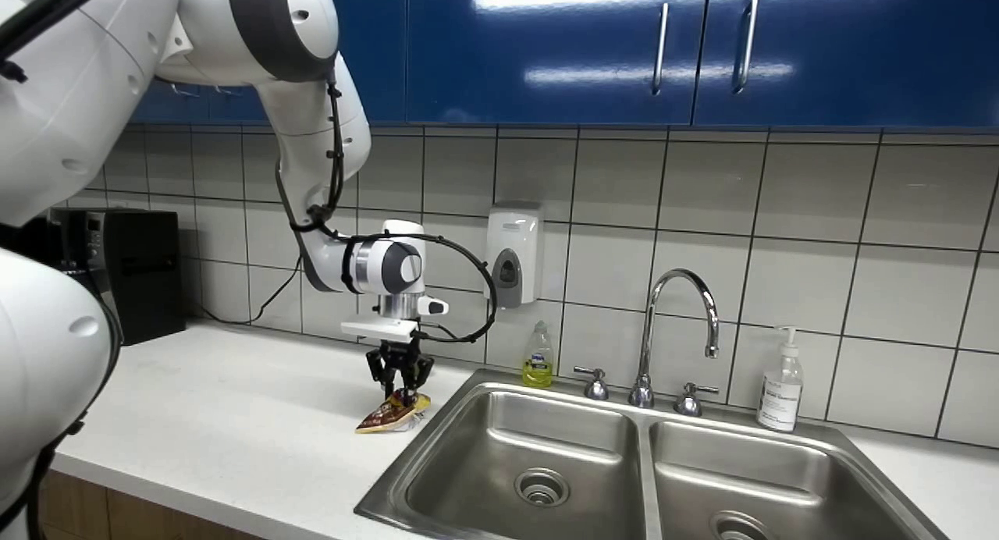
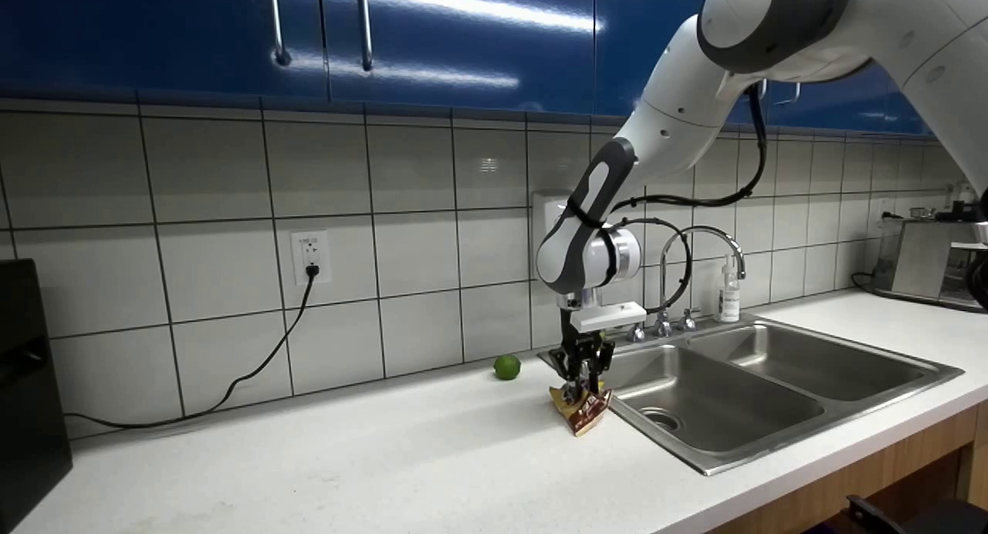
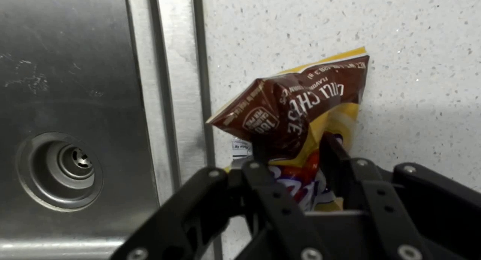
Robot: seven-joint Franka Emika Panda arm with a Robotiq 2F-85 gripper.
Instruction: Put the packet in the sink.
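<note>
Current step, in my judgement: the grasp, with the transfer not yet begun. My hand (image 3: 295, 143) appears to be still closing on the chili cheese corn chip packet (image 3: 300, 109). The packet sits on the worktop (image 1: 234, 415), just beside the rim (image 3: 178, 64) of the steel double sink (image 1: 647, 462). Next required: finish closing, lift clear, carry sideways over the nearer basin (image 1: 476, 470), lower, release.

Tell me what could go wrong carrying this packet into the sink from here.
The creased packet sits between the fingers; if the hold is light, it may slip out on the lift. The sink rim lies right beside it, so a low carry could snag. Swinging too far back might knock the soap bottle by the rim's back edge.
</note>
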